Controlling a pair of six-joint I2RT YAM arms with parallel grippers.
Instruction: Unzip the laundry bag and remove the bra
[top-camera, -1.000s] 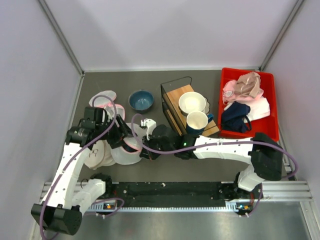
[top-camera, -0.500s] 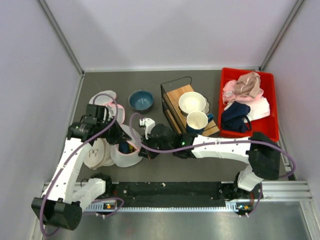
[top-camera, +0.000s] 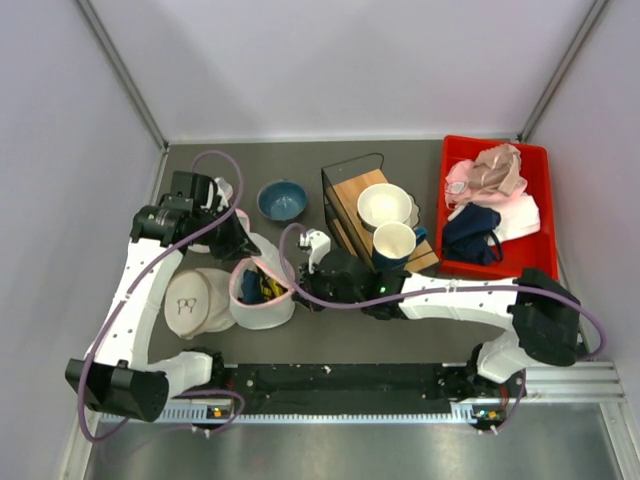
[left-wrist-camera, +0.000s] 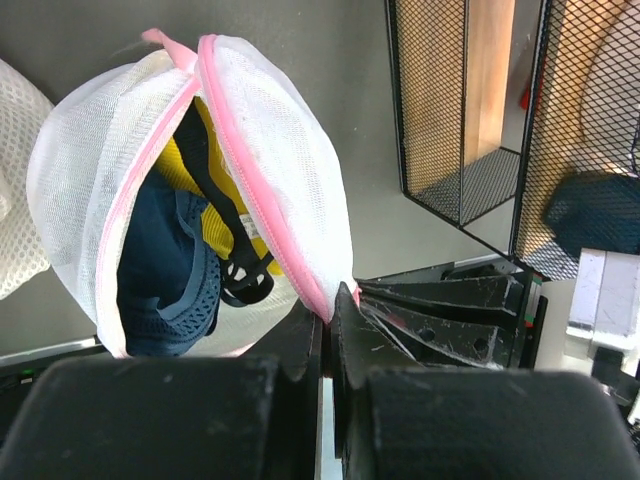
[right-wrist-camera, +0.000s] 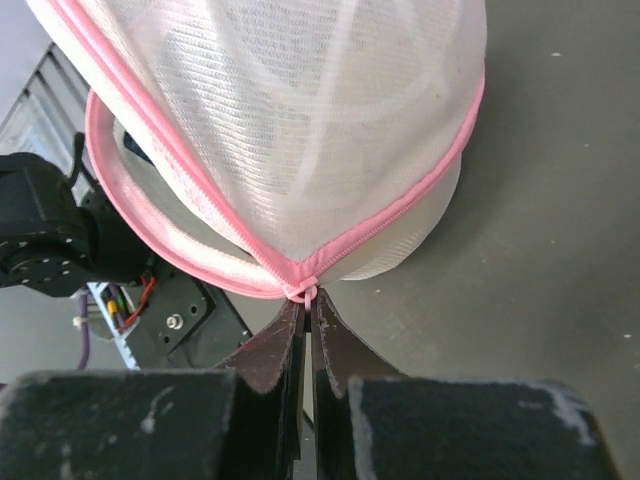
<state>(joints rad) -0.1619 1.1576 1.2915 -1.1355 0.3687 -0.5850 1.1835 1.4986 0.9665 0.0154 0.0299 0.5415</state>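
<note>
Laundry bag (top-camera: 262, 295) sits left of centre on the dark grey table (top-camera: 330, 335), zip largely open, mouth gaping. Left gripper (left-wrist-camera: 325, 318) pinches the pink trim, right gripper (right-wrist-camera: 304, 302) pinches the pink trim at the bag's corner. Bra (left-wrist-camera: 170, 168) is inside, not out yet. Plain white walls (top-camera: 350, 60) enclose the cell

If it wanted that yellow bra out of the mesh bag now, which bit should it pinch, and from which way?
Probably the dark strap crossing the yellow cup of the bra: it is thin and lies bare in the gap. Come from above, down through the slit between the pink zipper edges of the laundry bag, which opens upward.
</note>
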